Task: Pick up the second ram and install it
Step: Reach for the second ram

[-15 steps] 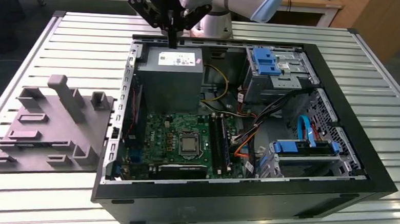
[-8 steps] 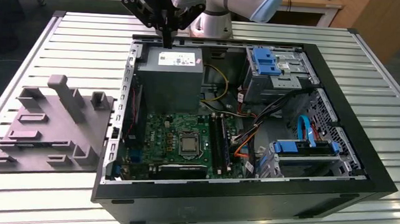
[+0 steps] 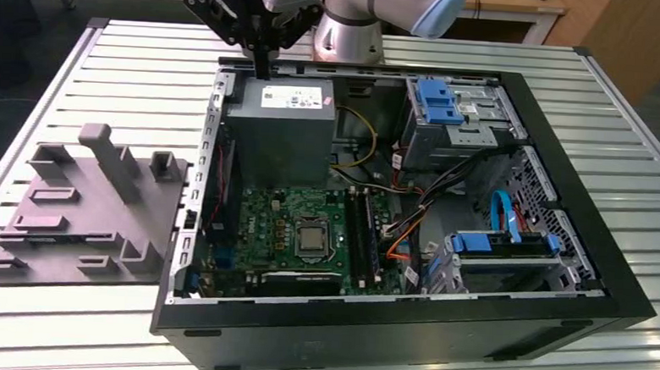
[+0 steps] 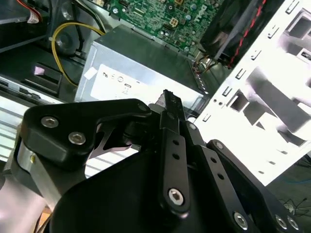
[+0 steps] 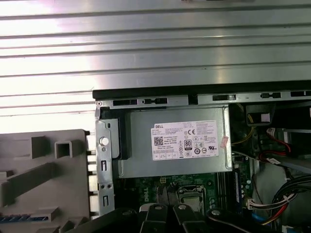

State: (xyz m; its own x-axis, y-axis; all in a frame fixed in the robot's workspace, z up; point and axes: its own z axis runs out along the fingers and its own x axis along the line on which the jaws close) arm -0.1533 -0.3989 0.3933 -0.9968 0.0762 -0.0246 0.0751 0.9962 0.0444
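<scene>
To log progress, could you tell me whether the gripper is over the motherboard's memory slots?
No, the gripper hovers above the gray power supply.

There was one open computer case (image 3: 596, 275) on one slatted table (image 3: 76, 61); inside it were one grey power supply (image 3: 279, 123), one green motherboard (image 3: 277, 225) and two blue drive brackets (image 3: 439, 99); beside it stood one grey holder (image 3: 80, 214), with one blue memory stick (image 5: 22, 217) on it; one robot arm (image 3: 362, 9) carried one gripper (image 3: 264, 71).
</scene>
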